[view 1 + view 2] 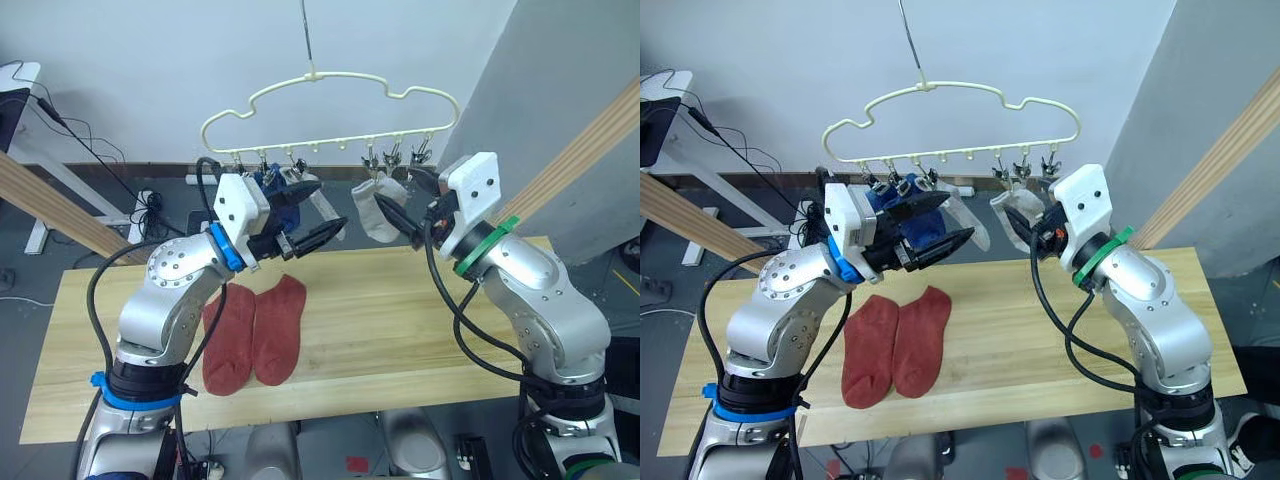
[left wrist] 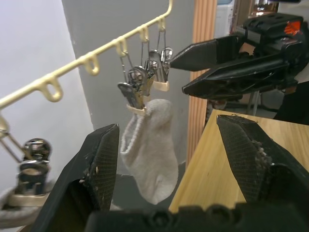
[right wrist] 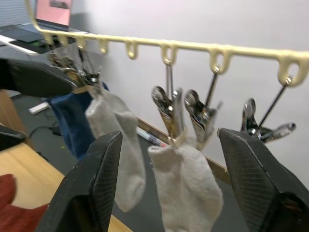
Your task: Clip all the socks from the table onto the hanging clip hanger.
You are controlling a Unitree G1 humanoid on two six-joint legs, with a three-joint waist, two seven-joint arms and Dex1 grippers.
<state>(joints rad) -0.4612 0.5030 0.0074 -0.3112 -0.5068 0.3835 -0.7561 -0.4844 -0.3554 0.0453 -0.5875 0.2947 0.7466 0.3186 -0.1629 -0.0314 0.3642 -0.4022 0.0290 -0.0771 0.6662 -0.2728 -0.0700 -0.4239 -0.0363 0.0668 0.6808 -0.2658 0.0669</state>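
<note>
Two rust-red knit ankle socks point(image 1: 252, 333) are lying side by side at lower left of the long light-wood plank table point(image 1: 400, 320), while grey point(image 1: 378, 212) and blue socks point(image 1: 910, 222) are hanging clipped to the pale-yellow wavy wire hanger point(image 1: 330, 105) at upper centre; the left gripper point(image 1: 305, 215) and right gripper point(image 1: 405, 205) are both hovering beneath it, fingers spread and empty

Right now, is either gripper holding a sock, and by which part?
No. The left gripper and right gripper are both open and hold nothing.
</note>
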